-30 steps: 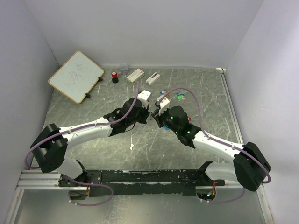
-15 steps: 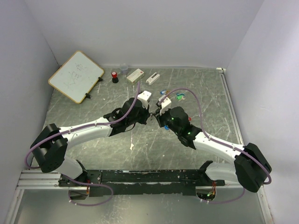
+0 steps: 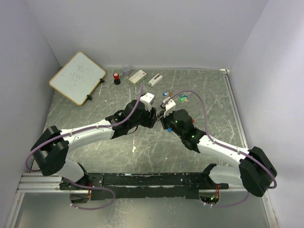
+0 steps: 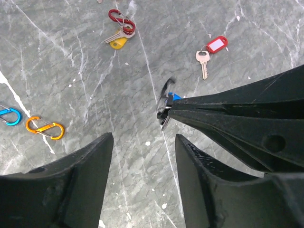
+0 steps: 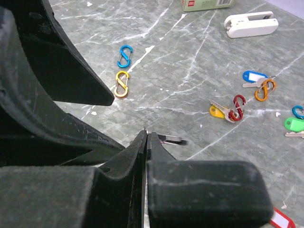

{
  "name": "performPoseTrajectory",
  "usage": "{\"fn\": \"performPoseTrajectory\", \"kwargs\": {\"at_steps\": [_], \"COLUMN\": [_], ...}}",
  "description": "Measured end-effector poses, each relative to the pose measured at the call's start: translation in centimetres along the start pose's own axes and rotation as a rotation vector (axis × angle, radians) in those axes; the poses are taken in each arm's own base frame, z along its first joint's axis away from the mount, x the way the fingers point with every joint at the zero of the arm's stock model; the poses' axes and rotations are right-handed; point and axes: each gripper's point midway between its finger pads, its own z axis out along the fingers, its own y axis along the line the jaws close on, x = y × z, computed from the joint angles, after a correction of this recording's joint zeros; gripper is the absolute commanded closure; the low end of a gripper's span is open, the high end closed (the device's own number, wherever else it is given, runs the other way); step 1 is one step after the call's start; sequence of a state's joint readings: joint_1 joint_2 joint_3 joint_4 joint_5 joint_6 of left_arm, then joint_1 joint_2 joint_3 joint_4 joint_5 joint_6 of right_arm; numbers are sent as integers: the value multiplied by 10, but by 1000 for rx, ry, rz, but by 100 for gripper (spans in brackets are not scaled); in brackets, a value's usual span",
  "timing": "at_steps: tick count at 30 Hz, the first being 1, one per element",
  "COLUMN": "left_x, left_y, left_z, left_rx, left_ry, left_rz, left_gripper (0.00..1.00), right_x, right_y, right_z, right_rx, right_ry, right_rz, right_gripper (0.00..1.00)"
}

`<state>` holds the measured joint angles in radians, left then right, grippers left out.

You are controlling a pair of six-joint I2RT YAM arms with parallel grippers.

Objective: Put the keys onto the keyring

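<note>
My right gripper (image 5: pixel 146 134) is shut on a small metal keyring (image 4: pixel 163 112), held well above the table. A blurred dark piece hangs from the ring. My left gripper (image 4: pixel 144 137) stands open right beside it, nothing between its fingers. Loose keys lie on the table: a red-tagged key (image 4: pixel 212 49), a yellow key (image 4: pixel 118 42) hooked to a red clip, a blue-tagged key (image 5: pixel 254 76) with an orange clip, and a green tag (image 5: pixel 294 124). In the top view both grippers (image 3: pixel 158 117) meet at the table's middle.
An orange clip (image 4: pixel 45 128) and a blue clip (image 4: pixel 9 116) lie to the left. At the back stand a whiteboard (image 3: pixel 77 77), a red object (image 3: pixel 116 77), a small cup (image 3: pixel 126 70), a box (image 3: pixel 137 76) and a white holder (image 3: pixel 155 79).
My left gripper's jaws have opened; they were shut before. Both arms have barely shifted, and the right gripper stays shut.
</note>
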<state>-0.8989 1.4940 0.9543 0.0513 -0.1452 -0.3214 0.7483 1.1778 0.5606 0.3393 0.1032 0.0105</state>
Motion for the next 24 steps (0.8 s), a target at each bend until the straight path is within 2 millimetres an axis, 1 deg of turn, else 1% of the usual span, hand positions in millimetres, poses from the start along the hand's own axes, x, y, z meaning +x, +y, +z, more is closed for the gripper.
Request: {"fn": "performPoseTrajectory", "kwargs": {"at_steps": [4,8,10,13,14,18,22,24], "left_x": [0,0,-2,-6,-7,-4,15,23], "left_y": [3,11,17,27,31,45,57,59], "left_z": [0,-5,-10,-18,-21,-21,-11,-8], "left_rx": [-16,-61,-91,-140,-157,-201,-242,-246], "left_ry": [-1,-15,-27,-57,-67,-64,-6,17], "left_rz": [-5,-29,-46,-84,-97,-131,-137,-136], "left_gripper": [30,27,22,10,8,5,4,3], "right_x": [0,0,1,5,6,10,14,19], "right_y": [-3,-6,-9,-16,-21,-43,-69,-82], "right_z": [0,0,-1,-2,-2,0,3,3], "right_rx": [19,37,53,98,126,254,363,408], "right_ry": [-1,0,5,23,33,74,104,118], "right_rz": [1,4,7,15,22,60,115,145], "right_gripper": [100,100,100,100,100,100,100,100]}}
